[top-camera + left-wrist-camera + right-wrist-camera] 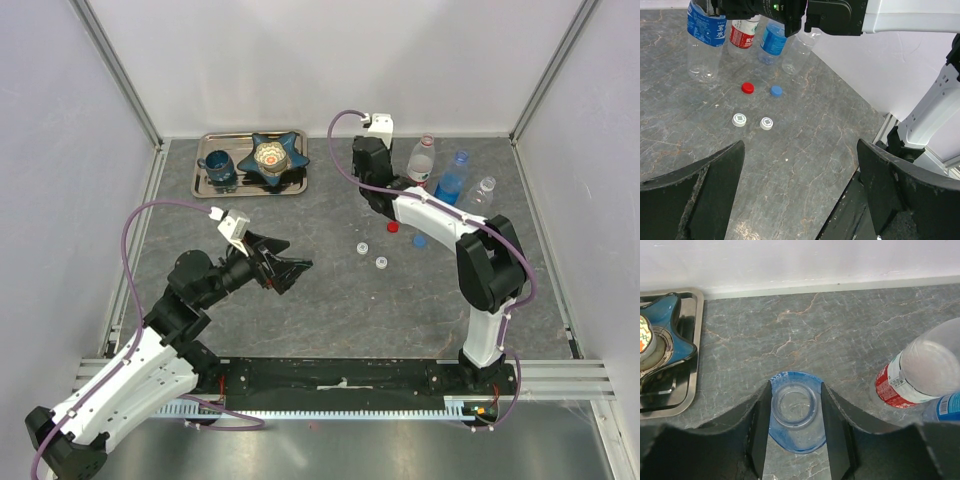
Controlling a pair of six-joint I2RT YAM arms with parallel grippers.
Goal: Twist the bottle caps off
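Observation:
Four bottle caps lie loose on the table: a red cap (747, 88), a blue cap (776, 91) and two white caps (739, 119) (766, 123). In the top view they sit mid-table, red cap (393, 226) farthest back. My right gripper (796, 386) straddles the uncapped neck of a blue-labelled bottle (796, 435), with a thin gap at the right finger. A red-labelled bottle (920, 370), a blue bottle (453, 178) and a plain bottle (484, 190) stand to its right. My left gripper (800, 145) hovers wide open and holds nothing, short of the caps.
A metal tray (210, 185) at the back left carries a dark blue mug (218, 168) and a blue star-shaped dish (277, 155). White walls close the back and both sides. The right arm stretches over the table behind the caps.

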